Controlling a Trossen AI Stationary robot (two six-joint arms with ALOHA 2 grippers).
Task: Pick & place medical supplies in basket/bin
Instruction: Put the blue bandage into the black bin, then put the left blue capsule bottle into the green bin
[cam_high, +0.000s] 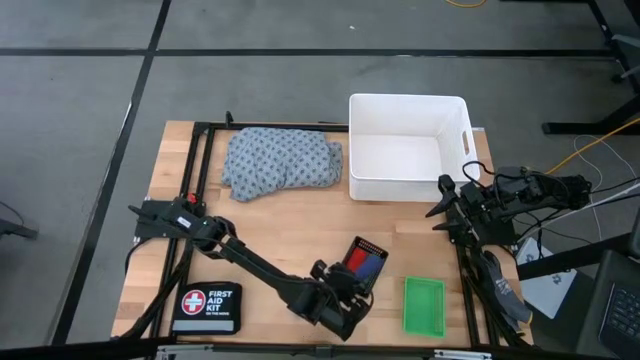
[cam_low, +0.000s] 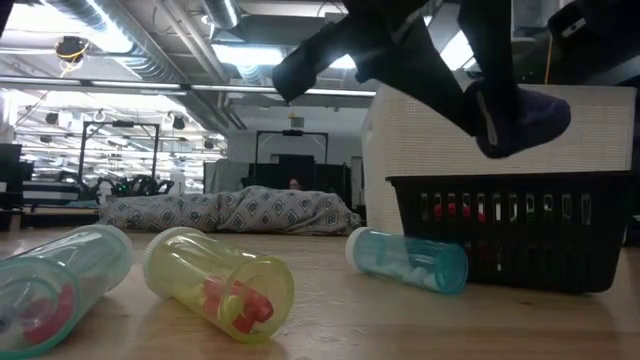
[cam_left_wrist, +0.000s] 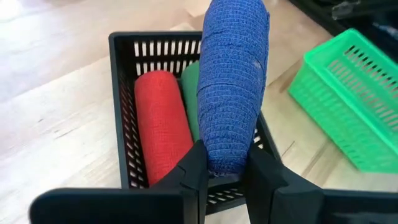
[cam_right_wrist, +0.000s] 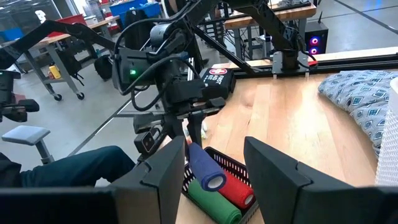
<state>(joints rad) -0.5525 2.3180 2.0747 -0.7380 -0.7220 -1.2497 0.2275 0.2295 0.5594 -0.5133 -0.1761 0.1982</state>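
Observation:
My left gripper (cam_left_wrist: 225, 163) is shut on a blue roll (cam_left_wrist: 233, 81) above the small black mesh tray (cam_high: 372, 248) near the table's near edge. A red roll (cam_left_wrist: 163, 124) and a green roll (cam_left_wrist: 190, 93) lie side by side in that tray. The green tray (cam_high: 423, 305) sits to its right. The white tub (cam_high: 408, 145) stands at the far edge, with the blue-grey dotted cloth (cam_high: 282, 160) heaped on the table to its left. My right gripper (cam_high: 443, 205) waits open at the table's right side, near the tub's near right corner. My left gripper pinches the blue roll at its near end (cam_left_wrist: 224, 155) between the two fingers (cam_left_wrist: 194, 168). The fingers slant down from the table's near left, and the roll sticks out forward from them, tilted. In the low view the blue roll (cam_low: 525, 115) hangs clear above the tray's rim (cam_low: 500, 180).
A black pouch lettered FIRST AID KIT (cam_high: 207, 308) lies at the near left corner. Three clear plastic vials, teal (cam_low: 60, 285), yellow (cam_low: 220, 285) and blue (cam_low: 410, 260), lie on their sides in the low view. A dark metal frame (cam_high: 200, 170) runs along the table's left.

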